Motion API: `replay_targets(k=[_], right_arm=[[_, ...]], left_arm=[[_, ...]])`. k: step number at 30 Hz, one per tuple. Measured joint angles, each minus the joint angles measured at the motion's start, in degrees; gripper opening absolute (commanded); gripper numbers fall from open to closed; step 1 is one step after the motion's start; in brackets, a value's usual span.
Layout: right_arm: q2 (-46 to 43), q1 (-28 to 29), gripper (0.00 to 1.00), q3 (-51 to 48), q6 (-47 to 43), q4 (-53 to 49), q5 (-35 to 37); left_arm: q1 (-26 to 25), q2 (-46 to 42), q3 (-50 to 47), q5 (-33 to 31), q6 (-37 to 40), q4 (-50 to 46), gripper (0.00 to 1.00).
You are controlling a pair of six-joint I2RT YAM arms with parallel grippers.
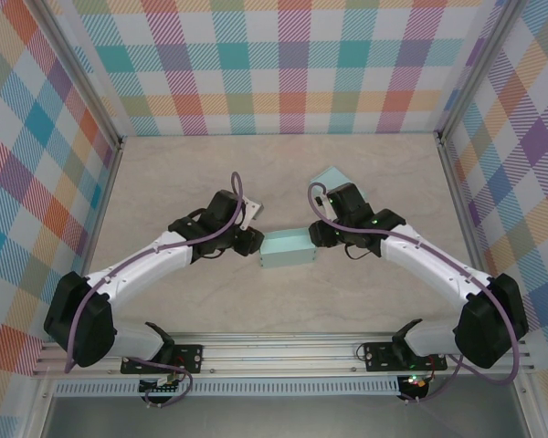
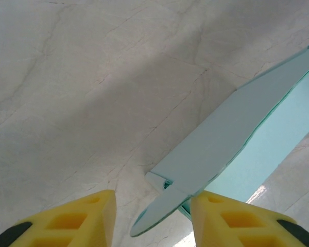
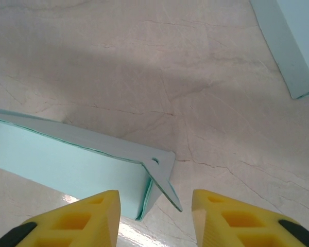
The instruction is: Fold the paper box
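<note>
The paper box (image 1: 288, 249) lies flat on the marbled table (image 1: 192, 173), long side across, and we take it as our reference. The left gripper (image 2: 152, 195) sits at its left end and the right gripper (image 3: 154, 192) at its right end. Both stand spread, yellow fingers (image 2: 77, 221) apart, each with a thin end flap (image 3: 162, 177) of the box in the gap. We see no pinch on either flap, though in the left wrist view the flap runs very close to one finger. We judge the box light and hollow, made of thin pale-teal card. It will likely slide on the smooth top, bend at its scored creases, and dent or kink if squeezed across a panel. The safer hold is on a flap near its crease, with the other gripper steadying the opposite end. A second pale-teal piece (image 1: 332, 175) lies just beyond the box's right end, on the far side. We can read no brand, label or writing anywhere.
</note>
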Motion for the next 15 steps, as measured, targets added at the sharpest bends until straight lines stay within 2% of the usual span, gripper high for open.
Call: replay_targets(k=[6,15], right_arm=[[0.92,0.0,0.29,-0.07,0.66,0.9,-2.08],[0.9,0.0,0.16,-0.48,2.89,1.18,-4.46]], left_arm=[[0.0,0.63,0.13,0.87,-0.26,-0.02,0.24],[0.0,0.83,0.83,1.53,-3.04,-0.24,0.18]])
